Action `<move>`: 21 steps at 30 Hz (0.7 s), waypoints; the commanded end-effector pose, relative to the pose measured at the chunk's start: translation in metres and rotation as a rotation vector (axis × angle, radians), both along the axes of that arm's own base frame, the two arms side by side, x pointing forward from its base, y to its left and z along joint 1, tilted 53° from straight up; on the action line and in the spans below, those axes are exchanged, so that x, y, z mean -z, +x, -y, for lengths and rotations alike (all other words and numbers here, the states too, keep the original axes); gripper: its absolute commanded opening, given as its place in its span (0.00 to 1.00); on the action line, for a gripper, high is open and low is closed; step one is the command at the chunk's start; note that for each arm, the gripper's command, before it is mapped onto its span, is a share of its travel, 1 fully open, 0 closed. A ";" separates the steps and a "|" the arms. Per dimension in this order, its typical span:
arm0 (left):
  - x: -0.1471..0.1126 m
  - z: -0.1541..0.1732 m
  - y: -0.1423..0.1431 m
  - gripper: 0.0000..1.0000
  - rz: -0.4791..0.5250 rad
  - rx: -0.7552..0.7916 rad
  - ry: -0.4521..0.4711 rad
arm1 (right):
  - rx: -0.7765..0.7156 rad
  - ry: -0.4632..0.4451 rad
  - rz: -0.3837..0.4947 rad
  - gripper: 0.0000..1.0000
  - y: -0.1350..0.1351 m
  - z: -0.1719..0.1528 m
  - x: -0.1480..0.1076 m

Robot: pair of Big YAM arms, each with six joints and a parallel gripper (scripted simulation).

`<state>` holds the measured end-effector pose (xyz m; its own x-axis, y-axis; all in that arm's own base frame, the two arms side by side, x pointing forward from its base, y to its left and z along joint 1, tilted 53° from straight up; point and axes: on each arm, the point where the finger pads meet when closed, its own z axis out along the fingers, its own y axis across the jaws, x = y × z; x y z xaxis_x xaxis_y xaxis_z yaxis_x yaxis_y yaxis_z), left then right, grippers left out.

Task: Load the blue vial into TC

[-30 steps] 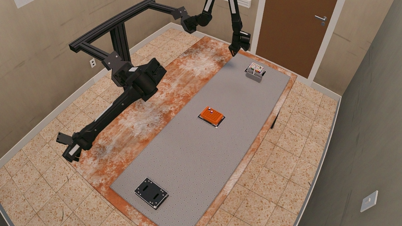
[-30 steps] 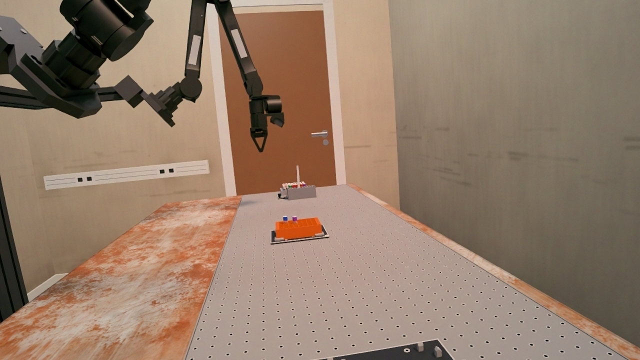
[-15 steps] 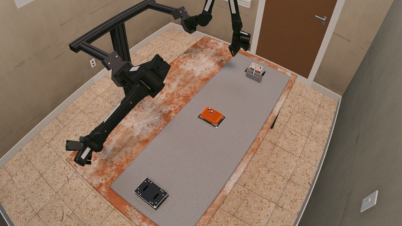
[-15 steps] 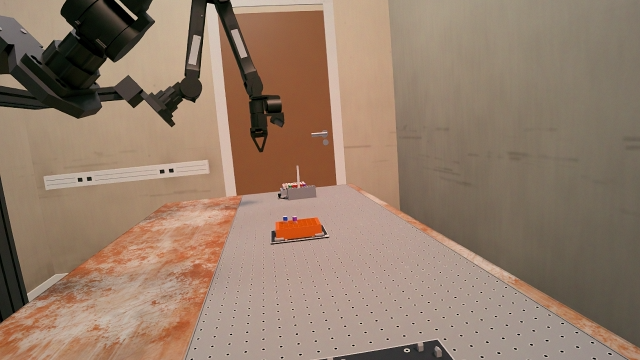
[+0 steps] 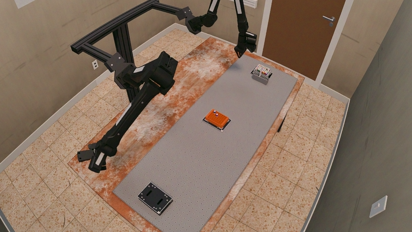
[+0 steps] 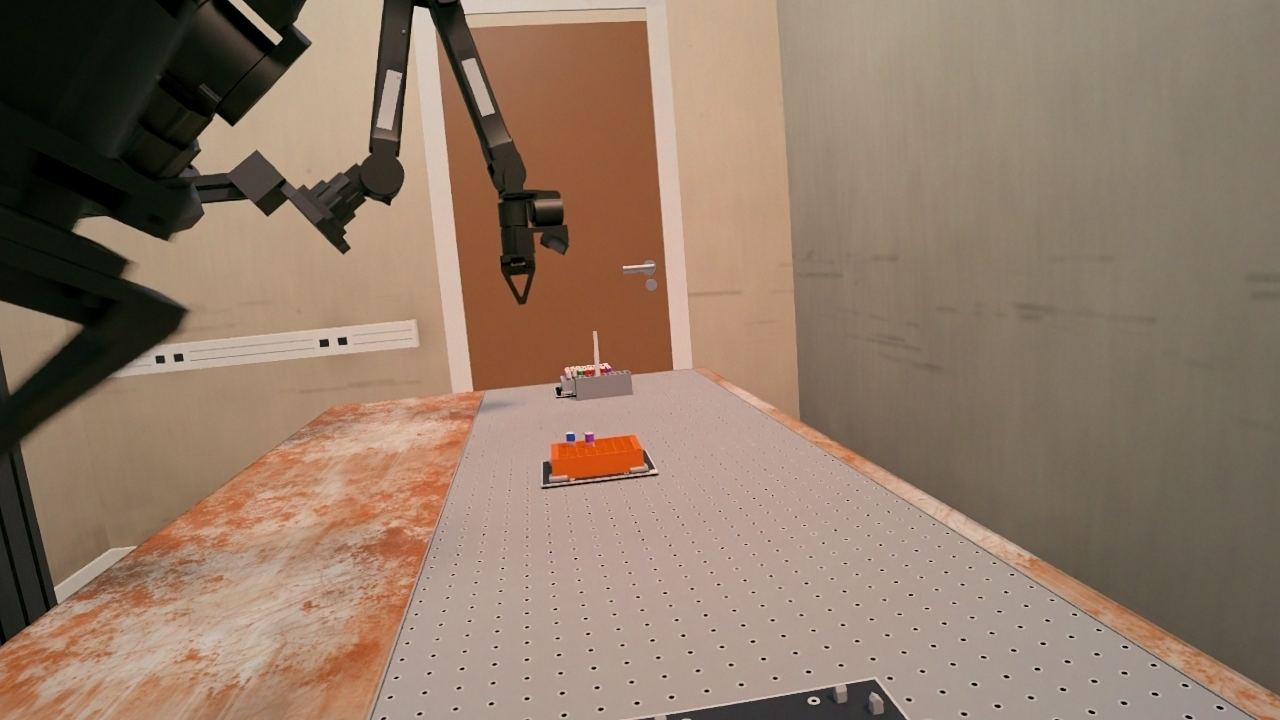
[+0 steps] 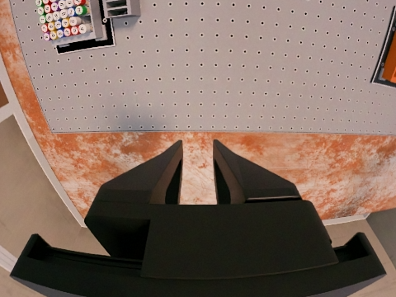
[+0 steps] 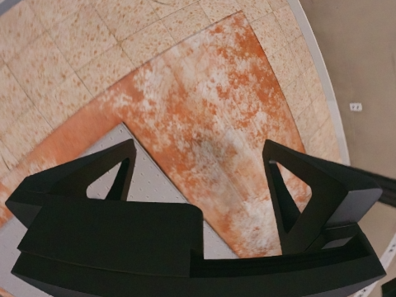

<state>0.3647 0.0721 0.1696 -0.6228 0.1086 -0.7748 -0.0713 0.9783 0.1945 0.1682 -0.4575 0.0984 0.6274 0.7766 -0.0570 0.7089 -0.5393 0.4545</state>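
The orange tube carrier TC point(image 5: 221, 120) point(image 6: 597, 458) point(image 7: 389, 68) sits in its black nest mid-table. A blue-capped vial point(image 6: 570, 437) and a purple-capped vial point(image 6: 588, 437) stand at its back edge; the well names are too small to read. The vial rack R1 point(image 5: 261, 68) point(image 6: 586, 368) point(image 7: 96, 22) stands at the far end, full of coloured caps. The grey holder H1 point(image 6: 605, 385) point(image 7: 120, 6) stands beside it, with the white forceps T1 point(image 6: 594, 347) upright in it. My left gripper point(image 5: 238, 54) point(image 6: 519, 293) point(image 7: 197, 147) hangs high near R1, narrowly open and empty. My right gripper point(image 5: 97, 169) point(image 8: 199, 146) is wide open and empty over the table's near corner.
A black plate with two slots point(image 5: 155, 198) point(image 6: 778, 702) lies at the near end of the grey perforated board point(image 5: 184, 161). The rusty orange table top point(image 5: 161, 109) runs along the arms' side. A black gantry frame point(image 5: 115, 25) carries both arms.
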 end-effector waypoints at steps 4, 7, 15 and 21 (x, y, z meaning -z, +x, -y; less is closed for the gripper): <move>-0.006 0.000 0.002 0.24 0.009 0.005 0.007 | -0.095 -0.062 -0.016 1.00 0.028 -0.015 -0.015; -0.006 0.000 0.002 0.24 0.009 0.005 0.007 | -0.166 -0.096 -0.028 1.00 0.037 -0.022 -0.017; -0.006 0.000 0.002 0.24 0.009 0.005 0.007 | -0.308 -0.164 -0.054 1.00 0.055 -0.038 -0.023; -0.006 0.000 0.002 0.24 0.009 0.005 0.007 | -0.367 -0.195 -0.066 1.00 0.072 -0.053 -0.028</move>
<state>0.3647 0.0721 0.1696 -0.6228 0.1086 -0.7748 -0.0713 0.9783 0.1945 0.2255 -0.4110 0.1142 0.3487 0.9125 -0.2138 0.8600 -0.2209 0.4600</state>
